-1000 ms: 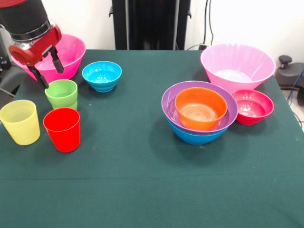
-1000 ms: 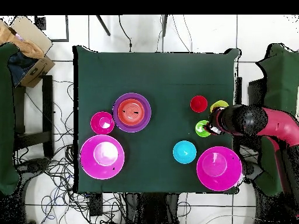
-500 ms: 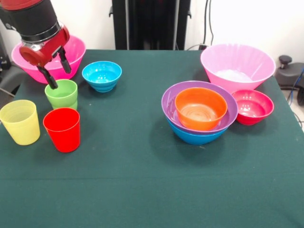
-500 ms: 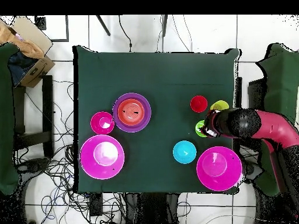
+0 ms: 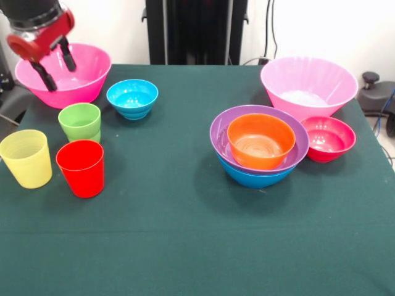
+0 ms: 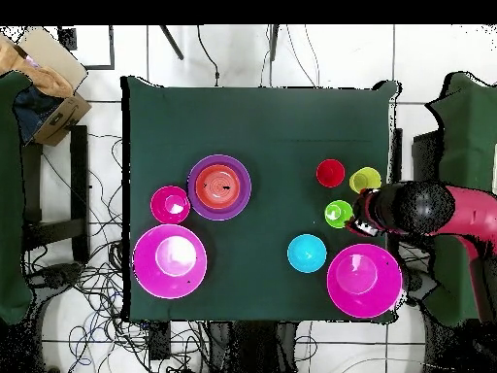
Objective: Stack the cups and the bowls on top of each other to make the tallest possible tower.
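My gripper (image 5: 55, 66) is open and empty, held just short of a large pink bowl (image 5: 83, 83) at the table's far left. In the overhead view it (image 6: 359, 221) sits just right of the light green cup (image 6: 338, 214). The green cup (image 5: 80, 121), yellow cup (image 5: 26, 158) and red cup (image 5: 81, 168) stand upright and apart. The cyan bowl (image 5: 132, 97) stands alone. The tower (image 5: 259, 148) is the orange bowl (image 5: 261, 140) in the purple one (image 5: 222, 126) in the blue one (image 5: 250, 179). The other large pink bowl (image 5: 308, 83) and the crimson bowl (image 5: 328, 138) stand beside it.
The robot's black pedestal (image 5: 196, 31) stands behind the table's far edge. In the overhead view a cardboard box (image 6: 44, 73) lies off the table's corner, and cables cover the floor around the green table (image 6: 272, 126). The red arm (image 6: 456, 219) reaches in from the right.
The gripper was low at the green cup's rim; it has risen and drawn back towards the table's edge, still open and empty. The green cup stays in place.
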Robot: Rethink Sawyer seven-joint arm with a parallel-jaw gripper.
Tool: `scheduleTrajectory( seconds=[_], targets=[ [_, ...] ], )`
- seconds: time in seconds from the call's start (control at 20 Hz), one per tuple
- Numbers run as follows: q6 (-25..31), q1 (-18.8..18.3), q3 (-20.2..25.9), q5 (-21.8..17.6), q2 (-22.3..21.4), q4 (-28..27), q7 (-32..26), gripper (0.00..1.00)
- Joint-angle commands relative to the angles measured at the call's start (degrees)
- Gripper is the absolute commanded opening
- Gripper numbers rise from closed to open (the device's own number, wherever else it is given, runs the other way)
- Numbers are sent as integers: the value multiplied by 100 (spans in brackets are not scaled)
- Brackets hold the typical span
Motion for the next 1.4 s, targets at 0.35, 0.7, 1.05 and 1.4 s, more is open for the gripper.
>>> scheduleTrajectory(
  seconds=[0.35, 0.7, 1.05, 1.4],
  targets=[
    [392, -686, 89, -647, 57, -126, -2155, 100],
    [397, -1066, 105, -653, 600, -254, -2290, 100],
    [-547, -1255, 97, -283, -209, 1447, -321, 100],
    [-1663, -1016, -77, -61, -907, 2803, 1154, 100]
  ],
)
